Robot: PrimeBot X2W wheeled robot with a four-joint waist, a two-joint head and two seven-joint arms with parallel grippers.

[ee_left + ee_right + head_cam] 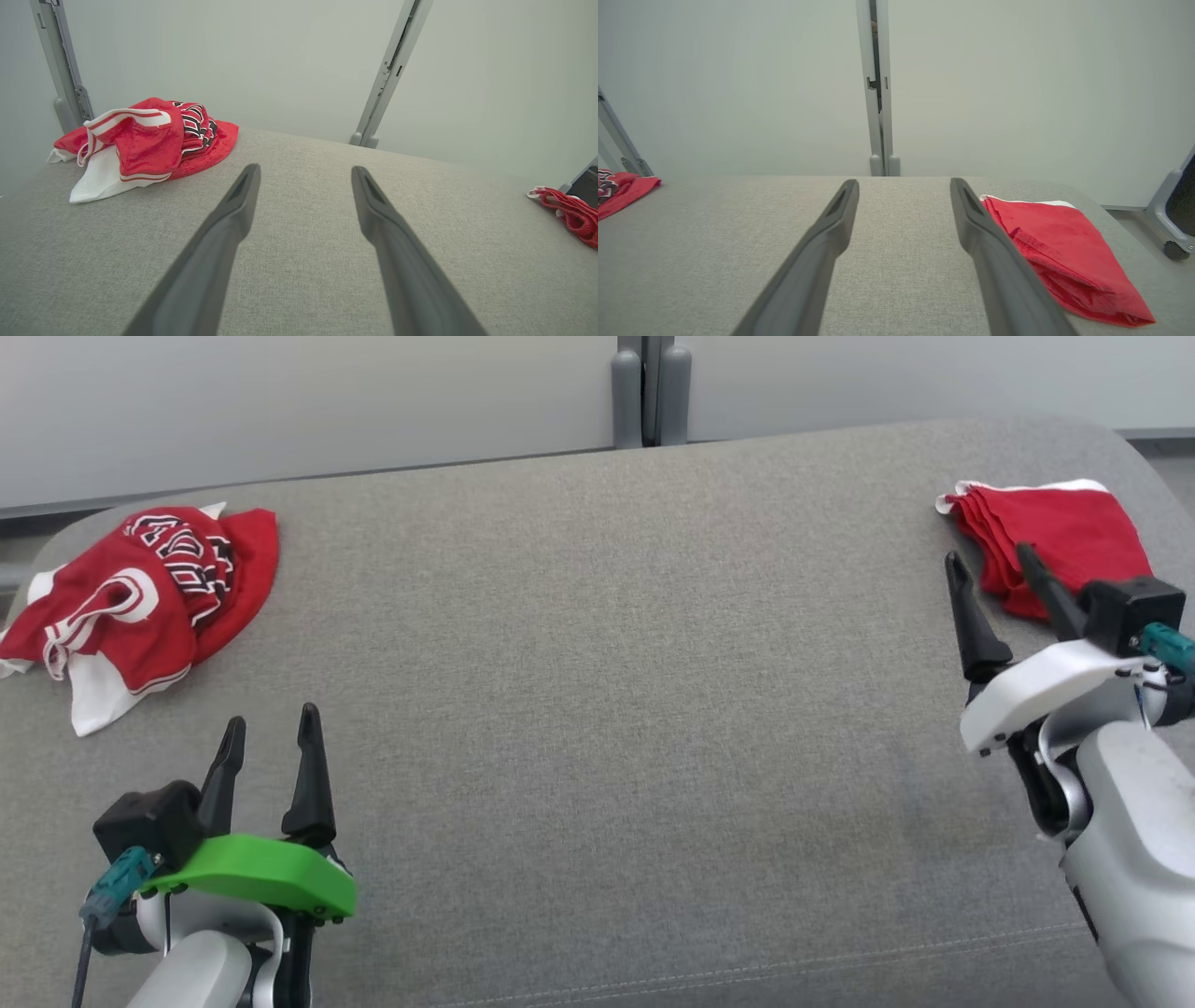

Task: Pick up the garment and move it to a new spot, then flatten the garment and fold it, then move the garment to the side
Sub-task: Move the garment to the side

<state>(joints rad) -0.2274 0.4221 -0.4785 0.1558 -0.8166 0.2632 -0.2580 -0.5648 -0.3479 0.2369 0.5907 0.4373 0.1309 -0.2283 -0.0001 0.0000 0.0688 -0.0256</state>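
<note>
While the head view looks down on the grey fabric desk (597,709), the garment (140,597) lies crumpled at its far left corner, ahead of the left pincer (272,714), which is wide and empty. The right pincer (988,553), equally wide, hangs beside a folded red cloth (1074,537). Left wrist view: garment heaped beyond the left finger, untouched. Right wrist view: cloth just right of the spread fingers, garment's edge far left.

Garment (140,597) lettering half in folds, illegible.
</note>
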